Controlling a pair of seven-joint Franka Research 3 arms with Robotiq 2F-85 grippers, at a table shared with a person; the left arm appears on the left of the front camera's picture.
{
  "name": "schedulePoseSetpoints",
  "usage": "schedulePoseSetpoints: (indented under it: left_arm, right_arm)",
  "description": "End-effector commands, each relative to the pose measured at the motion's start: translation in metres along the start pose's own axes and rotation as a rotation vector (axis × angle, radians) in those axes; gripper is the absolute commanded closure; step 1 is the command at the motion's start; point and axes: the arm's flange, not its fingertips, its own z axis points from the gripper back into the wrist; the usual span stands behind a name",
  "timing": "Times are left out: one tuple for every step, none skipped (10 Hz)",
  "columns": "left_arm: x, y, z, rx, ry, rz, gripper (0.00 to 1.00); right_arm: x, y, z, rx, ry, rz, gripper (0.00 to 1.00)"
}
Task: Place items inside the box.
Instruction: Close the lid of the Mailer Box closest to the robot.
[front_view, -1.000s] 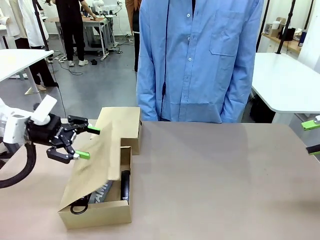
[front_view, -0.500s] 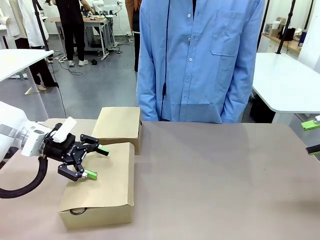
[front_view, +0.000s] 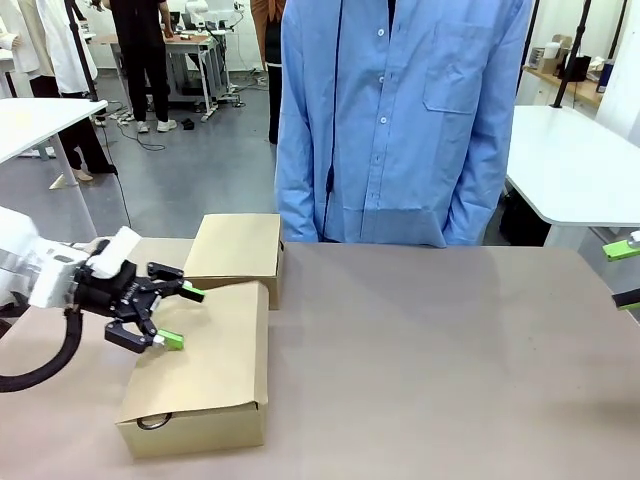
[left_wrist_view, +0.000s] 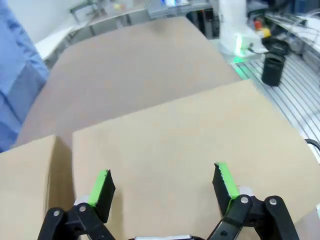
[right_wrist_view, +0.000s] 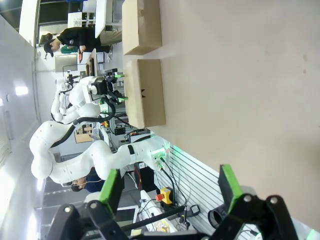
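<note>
The box (front_view: 205, 372) sits on the left near part of the table (front_view: 430, 360), its long axis running from the near edge toward the far side. Its lid (front_view: 215, 335) lies flat over the opening, so the contents are covered; only a dark loop of something (front_view: 150, 422) shows at a small gap on the near left corner. What that loop belongs to cannot be told. A second, smaller box (front_view: 236, 247) stands just beyond it on the far side, touching or nearly touching it.

The left gripper (front_view: 175, 316) hovers at the left edge of the lid, toward the box's far end. Its jaws are spread wide and hold nothing. In the left wrist view the two green pads (left_wrist_view: 101, 187) straddle bare cardboard, with the lid surface directly ahead and below.

The right gripper (front_view: 628, 270) is at the far right edge of the table, well apart from the box, jaws fully spread and empty. The left arm is therefore by far the nearer one.

Judgement: the packing appears complete and the lid is down. Any further press or tuck on the lid falls to the left arm, moving rightward and down across the short axis. The person (front_view: 400, 120) stands at the far side, hands not on the table.
</note>
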Motion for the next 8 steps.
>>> schedulePoseSetpoints:
  left_arm:
    - [-0.013,-0.132,0.026,0.097,-0.092,0.12,0.0]
    - [0.002,-0.131,0.051,0.148,-0.119,0.297,0.0]
    - [0.013,-0.133,0.082,0.073,-0.168,0.448,0.0]
    - [0.018,-0.135,0.108,0.076,-0.197,0.59,0.0]
    - [0.017,-0.139,0.138,0.008,-0.252,0.723,0.0]
    - [0.013,-0.139,0.161,-0.075,-0.29,0.865,0.0]
    - [0.008,-0.136,0.175,-0.069,-0.337,0.994,0.0]
    - [0.002,-0.133,0.183,-0.097,-0.35,1.121,0.0]
  right_arm:
    - [0.001,0.004,0.001,0.021,-0.006,-0.007,0.0]
    - [0.001,0.004,0.001,0.021,-0.006,-0.007,0.0]
    - [0.001,0.004,0.001,0.021,-0.006,-0.007,0.0]
    - [0.001,0.004,0.001,0.021,-0.006,-0.007,0.0]
    - [0.001,0.004,0.001,0.021,-0.006,-0.007,0.0]
    - [0.001,0.004,0.001,0.021,-0.006,-0.007,0.0]
    - [0.001,0.004,0.001,0.021,-0.006,-0.007,0.0]
    - [0.001,0.004,0.001,0.021,-0.006,-0.007,0.0]
